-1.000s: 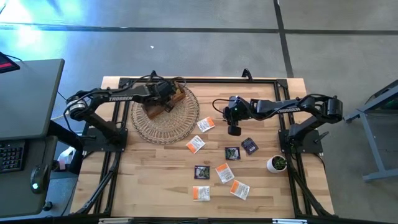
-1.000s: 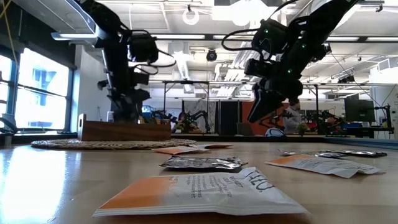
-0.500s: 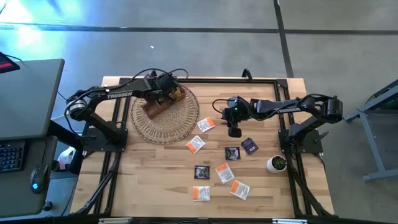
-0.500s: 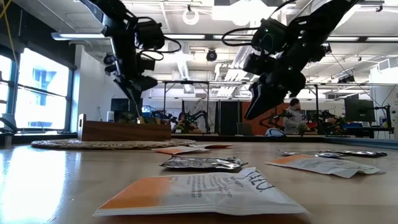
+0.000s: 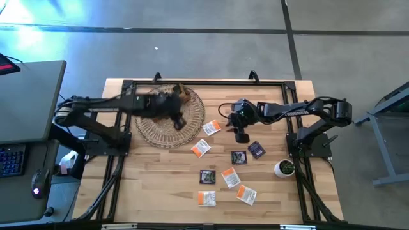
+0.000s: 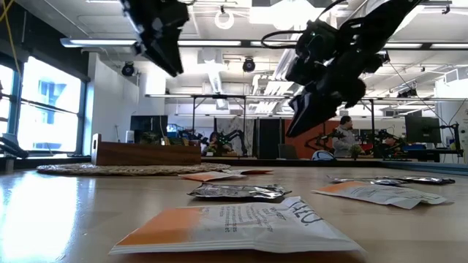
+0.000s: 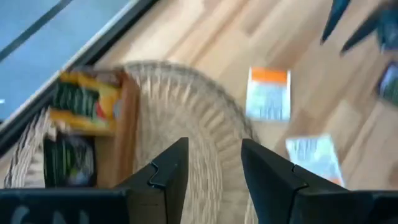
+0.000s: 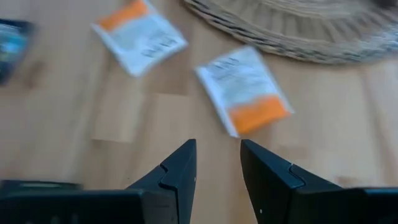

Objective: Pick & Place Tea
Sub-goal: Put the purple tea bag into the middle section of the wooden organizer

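Left pincer (image 7: pixel 211 180) released, empty, above woven mat (image 5: pixel 160 131); orange-ended sachet (image 8: pixel 244 89) lies diagonal beneath released right pincer (image 8: pixel 217 171).

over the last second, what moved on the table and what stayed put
The left gripper rose from the wooden box on the woven mat and swung out towards the loose sachets, jaws open and empty. The right gripper drifted slightly, staying above the table, open and empty. The tea sachets, box, mat and plant pot did not move.
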Controlling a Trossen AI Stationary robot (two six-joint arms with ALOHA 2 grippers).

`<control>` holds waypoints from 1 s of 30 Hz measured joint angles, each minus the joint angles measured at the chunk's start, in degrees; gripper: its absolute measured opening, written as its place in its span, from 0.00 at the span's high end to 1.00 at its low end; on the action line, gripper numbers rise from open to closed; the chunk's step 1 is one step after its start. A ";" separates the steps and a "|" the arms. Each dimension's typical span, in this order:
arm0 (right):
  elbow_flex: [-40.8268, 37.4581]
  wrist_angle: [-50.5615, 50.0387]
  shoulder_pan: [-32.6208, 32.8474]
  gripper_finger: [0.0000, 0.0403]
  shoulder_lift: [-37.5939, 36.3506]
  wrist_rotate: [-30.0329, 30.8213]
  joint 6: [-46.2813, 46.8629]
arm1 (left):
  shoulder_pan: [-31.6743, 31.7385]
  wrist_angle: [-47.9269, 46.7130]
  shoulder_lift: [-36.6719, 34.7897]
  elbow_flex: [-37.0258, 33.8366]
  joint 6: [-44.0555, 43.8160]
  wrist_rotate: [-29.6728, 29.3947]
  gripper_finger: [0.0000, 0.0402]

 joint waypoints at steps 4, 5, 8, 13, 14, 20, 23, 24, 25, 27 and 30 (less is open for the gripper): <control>0.00 -0.06 0.20 0.70 0.00 -5.83 2.58 | -10.23 8.09 -0.64 -7.27 -1.09 -7.38 0.64; 0.01 -0.26 0.49 0.70 0.00 -6.23 3.22 | -12.38 11.57 -0.53 -9.81 -1.45 -7.28 0.64; 0.00 -1.36 2.47 0.70 0.00 -6.09 3.71 | -17.42 29.63 -0.04 -16.82 -3.13 -2.25 0.64; 0.01 -3.39 8.45 0.70 0.00 -6.74 1.29 | -20.40 50.97 5.48 -23.66 -5.16 4.07 0.64; 0.02 -3.65 9.82 0.70 0.00 -7.30 1.77 | -20.95 54.30 6.12 -23.71 -5.70 4.78 0.64; 0.00 -4.22 18.73 0.70 0.00 -4.55 4.45 | -23.31 56.98 10.81 -23.83 -6.34 6.29 0.64; -0.03 -6.34 21.65 0.70 0.00 1.90 4.50 | -23.18 57.01 12.79 -23.57 -6.75 6.22 0.64; -0.04 -6.66 22.31 0.70 0.00 2.64 4.59 | -23.17 57.13 12.80 -23.64 -7.11 6.17 0.64; -0.04 -6.61 22.95 0.70 0.00 3.08 4.78 | -23.17 58.10 12.78 -23.58 -7.60 6.31 0.64; -0.04 -6.34 23.73 0.70 0.00 3.76 4.75 | -22.89 59.10 13.77 -23.29 -8.36 6.88 0.64; -0.02 -6.13 23.87 0.70 0.00 4.19 1.29 | -22.84 57.75 14.68 -23.69 -8.51 6.90 0.64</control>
